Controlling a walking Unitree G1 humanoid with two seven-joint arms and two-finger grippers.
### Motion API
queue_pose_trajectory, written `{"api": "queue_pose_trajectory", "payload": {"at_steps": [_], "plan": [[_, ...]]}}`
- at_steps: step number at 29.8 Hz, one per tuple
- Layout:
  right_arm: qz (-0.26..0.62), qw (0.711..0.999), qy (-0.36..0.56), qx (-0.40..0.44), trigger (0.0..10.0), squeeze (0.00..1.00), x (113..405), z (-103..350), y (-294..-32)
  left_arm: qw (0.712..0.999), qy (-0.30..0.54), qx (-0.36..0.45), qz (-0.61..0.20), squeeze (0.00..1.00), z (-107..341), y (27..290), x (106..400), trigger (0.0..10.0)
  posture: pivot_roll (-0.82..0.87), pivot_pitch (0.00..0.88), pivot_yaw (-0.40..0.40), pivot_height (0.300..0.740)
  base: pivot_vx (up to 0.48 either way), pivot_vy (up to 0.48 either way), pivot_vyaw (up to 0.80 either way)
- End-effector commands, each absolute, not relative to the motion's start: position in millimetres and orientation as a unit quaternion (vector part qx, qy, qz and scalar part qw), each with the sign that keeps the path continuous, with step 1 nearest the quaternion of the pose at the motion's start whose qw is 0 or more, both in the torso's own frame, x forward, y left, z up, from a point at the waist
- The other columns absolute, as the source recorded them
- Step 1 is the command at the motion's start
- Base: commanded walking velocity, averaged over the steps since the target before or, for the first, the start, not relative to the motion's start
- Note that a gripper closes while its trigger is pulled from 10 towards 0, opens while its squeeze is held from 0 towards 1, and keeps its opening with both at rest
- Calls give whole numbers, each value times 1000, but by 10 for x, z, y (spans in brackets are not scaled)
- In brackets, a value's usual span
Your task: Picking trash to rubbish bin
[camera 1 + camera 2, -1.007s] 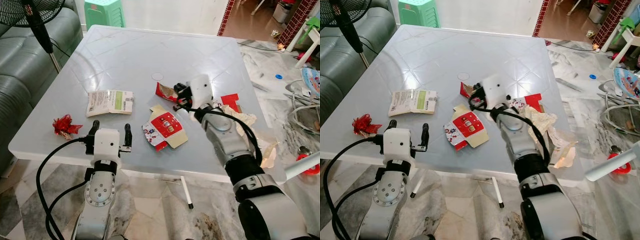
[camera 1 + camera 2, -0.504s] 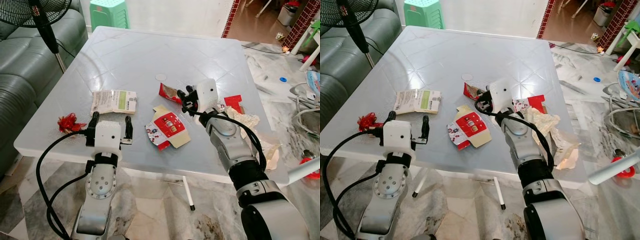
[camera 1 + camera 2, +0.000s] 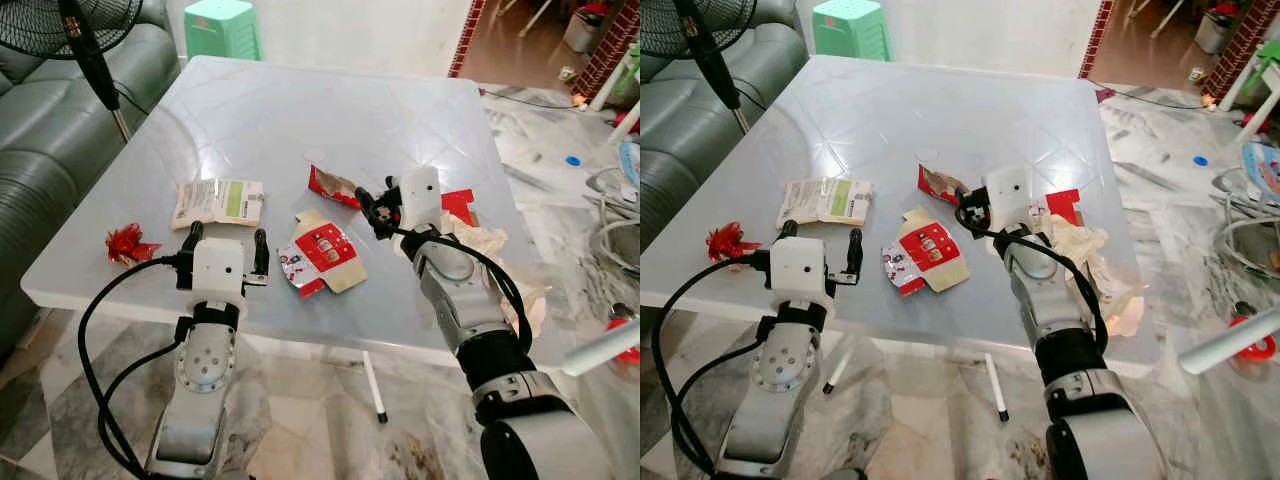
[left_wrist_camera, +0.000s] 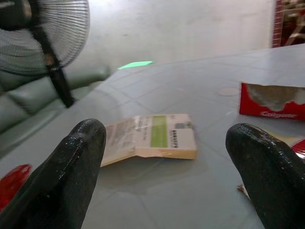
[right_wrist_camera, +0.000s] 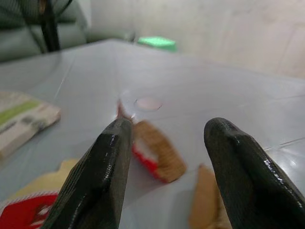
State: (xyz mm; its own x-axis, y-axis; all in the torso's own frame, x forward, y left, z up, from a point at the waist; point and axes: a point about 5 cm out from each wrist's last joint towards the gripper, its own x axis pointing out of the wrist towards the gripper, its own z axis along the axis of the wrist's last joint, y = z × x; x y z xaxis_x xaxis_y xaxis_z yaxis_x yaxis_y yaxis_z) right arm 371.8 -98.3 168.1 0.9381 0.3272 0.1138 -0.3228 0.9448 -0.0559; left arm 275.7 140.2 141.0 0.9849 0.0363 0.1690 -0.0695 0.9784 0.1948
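1. A square pale grey tabletop (image 3: pixel 300 110) carries several pieces of trash.
2. The right gripper (image 3: pixel 372 210) hovers over the middle of the tabletop with its two black fingers spread apart and nothing between them. It points at a torn red Colgate box piece (image 3: pixel 332 183) lying just beyond its fingertips; in the right wrist view that piece (image 5: pixel 155 155) lies past the gap between the fingers.
3. The left gripper (image 3: pixel 222 251) sits at the near edge of the tabletop, toward the near-left corner, with its fingers wide apart and empty.
4. A flattened white and green carton (image 3: pixel 219 201) lies just beyond the left gripper, and shows between its fingers in the left wrist view (image 4: pixel 151 136).
5. An opened red and white carton (image 3: pixel 322 253) lies flat between the two grippers, near the near edge.
6. A crumpled red wrapper (image 3: pixel 125 243) rests by the left edge, close to the near-left corner.
7. Crumpled beige paper (image 3: pixel 480 240) and a red box flap (image 3: pixel 459 204) lie beside the right arm, toward the right edge.
8. A standing fan (image 3: pixel 70 25) and a grey sofa (image 3: pixel 40 140) stand left of the table; a green stool (image 3: pixel 221 22) stands beyond its far edge.
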Motion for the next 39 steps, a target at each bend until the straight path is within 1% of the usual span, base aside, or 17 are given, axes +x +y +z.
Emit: {"api": "queue_pose_trajectory", "payload": {"at_steps": [1, 4, 6, 8, 9, 13, 14, 21, 25, 32, 39], "plan": [[126, 990, -62, -5, 10000, 0, 3719, 1674, -1157, 993, -81, 90, 14, 0, 1412, 1327, 2769, 10000, 43, 52, -45, 740, 0, 0, 0], [112, 992, -64, 0, 10000, 0, 3717, 1673, -1217, 993, -81, 85, 10, 0, 1414, 1329, 2771, 10000, 45, 48, -35, 740, 0, 0, 0], [103, 993, -64, 2, 10000, 0, 3717, 1668, -1240, 993, -81, 85, 8, 0, 1415, 1337, 2777, 10000, 52, 39, -14, 740, 0, 0, 0], [95, 993, -66, 6, 10000, 0, 3718, 1667, -1266, 993, -82, 86, 3, 0, 1424, 1339, 2786, 10000, 52, 39, -14, 740, 0, 0, 0], [82, 994, -66, 12, 10000, 0, 3716, 1657, -1301, 992, -86, 89, -2, 0, 1451, 1348, 2806, 10000, 64, 29, 8, 740, 0, 0, 0], [63, 996, -64, 23, 10000, 0, 3709, 1633, -1357, 992, -91, 91, -7, 0, 1495, 1369, 2845, 10000, 73, 22, 25, 740, 0, 0, 0], [51, 996, -62, 32, 10000, 0, 3707, 1609, -1397, 991, -94, 94, -10, 0, 1522, 1387, 2872, 10000, 84, 11, 43, 740, 0, 0, 0], [13, 995, -54, 78, 10000, 0, 3710, 1555, -1504, 989, -102, 106, -12, 0, 1589, 1430, 2928, 10000, 101, 0, 68, 740, 0, 0, 0], [13, 996, -53, 76, 10000, 0, 3716, 1552, -1502, 989, -100, 108, -12, 0, 1592, 1449, 2940, 10000, 101, 0, 69, 740, 0, 0, 0], [15, 996, -54, 66, 10000, 0, 3735, 1573, -1529, 990, -100, 97, 5, 0, 1604, 1505, 2979, 10000, 87, 0, 42, 740, 0, 0, 0], [16, 997, -48, 59, 10000, 0, 3730, 1554, -1554, 991, -96, 92, 12, 0, 1572, 1505, 2973, 10000, 85, 0, 29, 740, 0, 0, 0]]}}
